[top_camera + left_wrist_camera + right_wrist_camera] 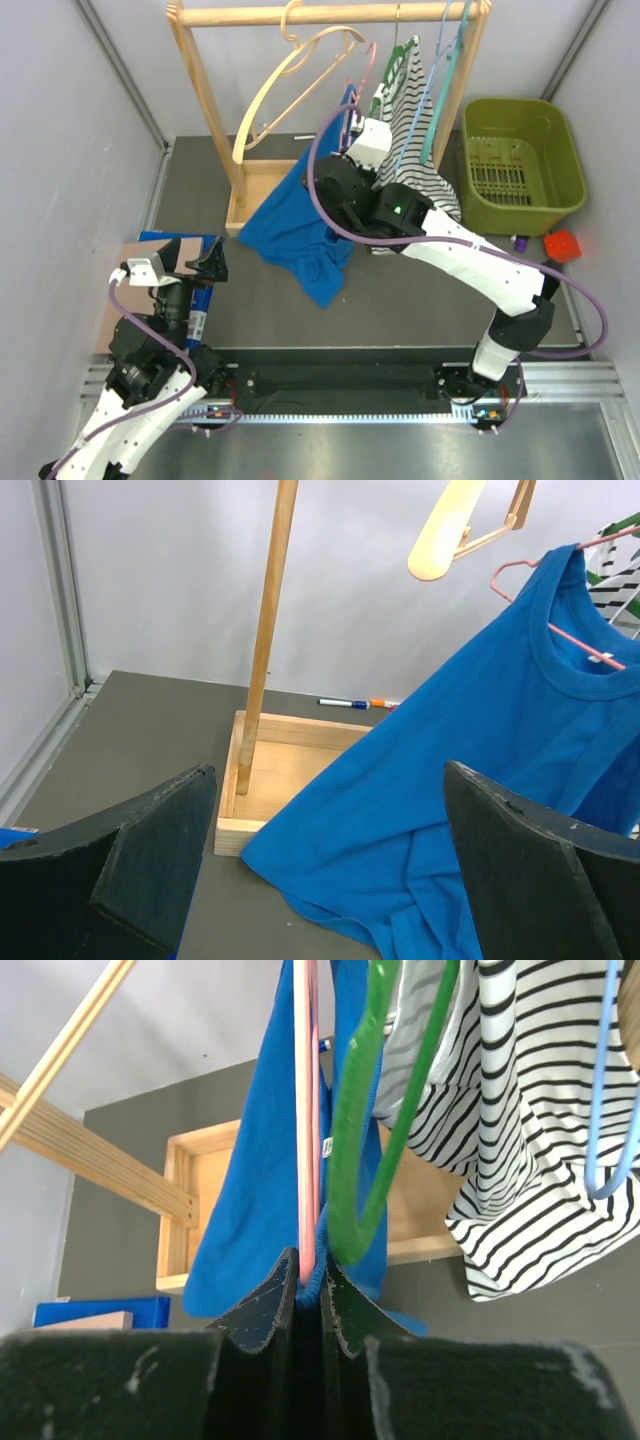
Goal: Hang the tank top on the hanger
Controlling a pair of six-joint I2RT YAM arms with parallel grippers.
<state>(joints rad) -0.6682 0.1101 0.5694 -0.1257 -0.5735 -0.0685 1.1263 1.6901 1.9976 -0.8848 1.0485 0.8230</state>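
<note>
your left claw (pixel 329 780) stands wide, holding nothing, high over the tabletop (pixel 130 740). ahead of it and to its right, the royal-blue tank top (pixel 470 780) hangs on the pink wire hanger (pixel 585 645), its lower part heaped on the tabletop. your right claw (pixel 305 1285) is pinched tight on the tank top's edge, with the pink wire running down between its fingers (pixel 260 1305). just right of that claw hang a green hanger (pixel 375 1130) and a striped top (pixel 530 1130).
</note>
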